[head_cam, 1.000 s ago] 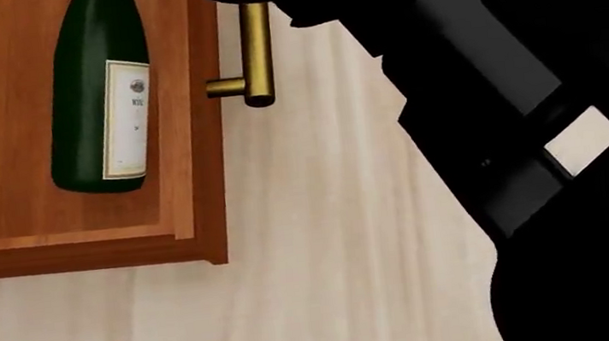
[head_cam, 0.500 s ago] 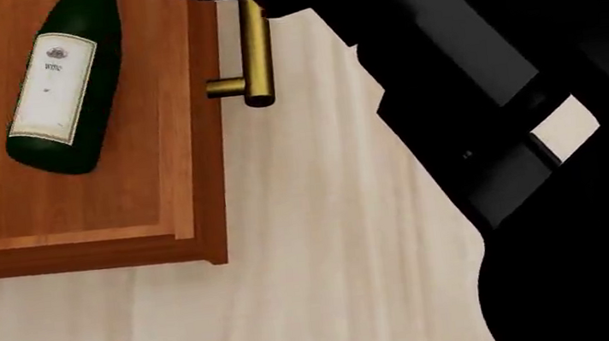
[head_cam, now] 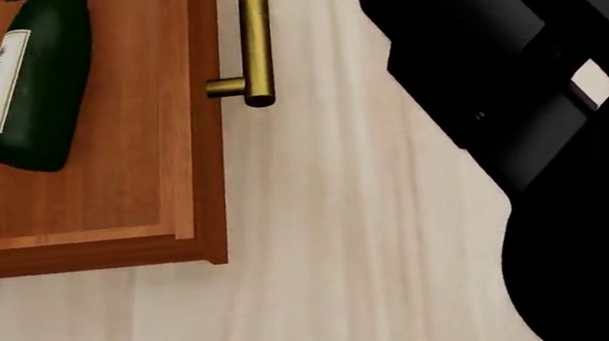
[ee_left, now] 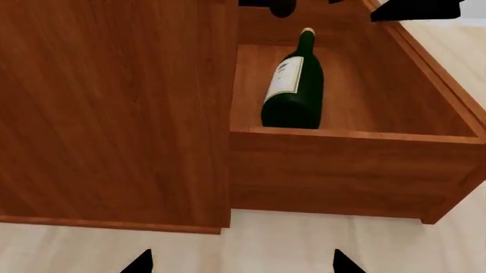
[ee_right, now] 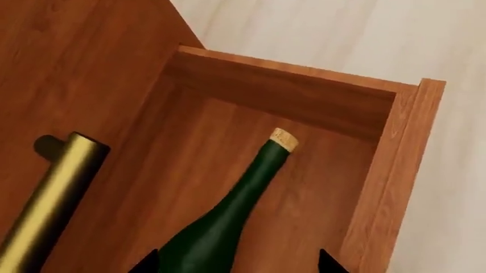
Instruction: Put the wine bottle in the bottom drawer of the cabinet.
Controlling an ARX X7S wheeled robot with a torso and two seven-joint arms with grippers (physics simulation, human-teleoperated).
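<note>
Bottle (ee_left: 292, 85) lay on its side inside the open bottom drawer (ee_left: 349, 165) of the cabinet (ee_left: 114, 102), free of both claws. We saw each claw's tips spread apart, gripping nothing, the right one above the bottle's body. Closing seemed the remaining step; we judged a slow, square push on the handle (head_cam: 255, 34) best, so the bottle wouldn't roll.

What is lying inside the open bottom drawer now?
Only the wine bottle lies on its side on the floor of the bottom drawer, cork toward one end. No hand touches it. The drawer's far corners are in plain view and empty.
</note>
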